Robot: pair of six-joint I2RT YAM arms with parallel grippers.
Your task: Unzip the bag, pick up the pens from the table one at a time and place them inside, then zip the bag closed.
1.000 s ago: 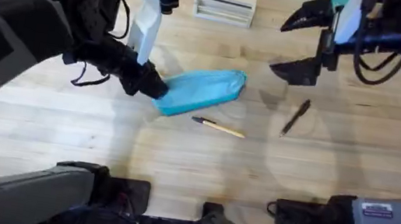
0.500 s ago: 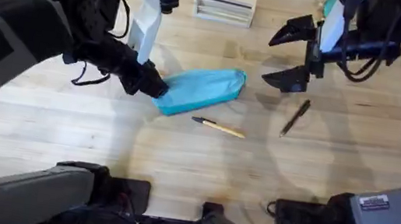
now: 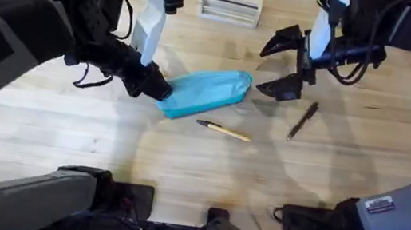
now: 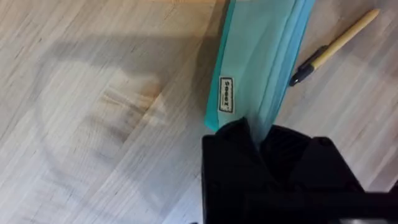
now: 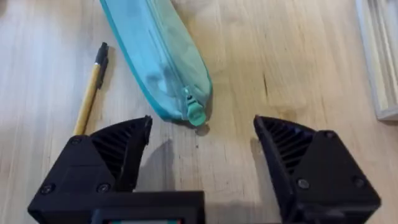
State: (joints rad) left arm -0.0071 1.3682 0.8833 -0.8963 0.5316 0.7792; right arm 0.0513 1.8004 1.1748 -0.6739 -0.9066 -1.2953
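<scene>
i read the bag (image 3: 205,92) lying flat on the counter (image 3: 182,168) at centre frame, slanting from lower left to upper right, zipper shut. its pull tab (image 5: 196,116) sits at the upper-right end. the tan pen (image 3: 224,130) lies just below the bag, close but apart from it. the dark pen (image 3: 302,120) lies to the right, well apart from both.

my left gripper (image 4: 261,134) pinches the lower-left end of the bag, jaws pressed onto the fabric. i judge this an anchor, so the pouch does not slide when the zipper is pulled.

my right gripper (image 3: 280,64) hovers just beyond the bag's upper-right end, jaws spread wide and empty, with the pull tab centred ahead of the gap. that placement suits a grasp on the tab; unzipping has not begun.

next step, by my estimate: lower the right jaws, pinch the tab, draw it toward the anchored end. risk: the tab is small and may slip.

a pale box (image 3: 230,9) rests at the upper centre edge, clear of the work.
</scene>
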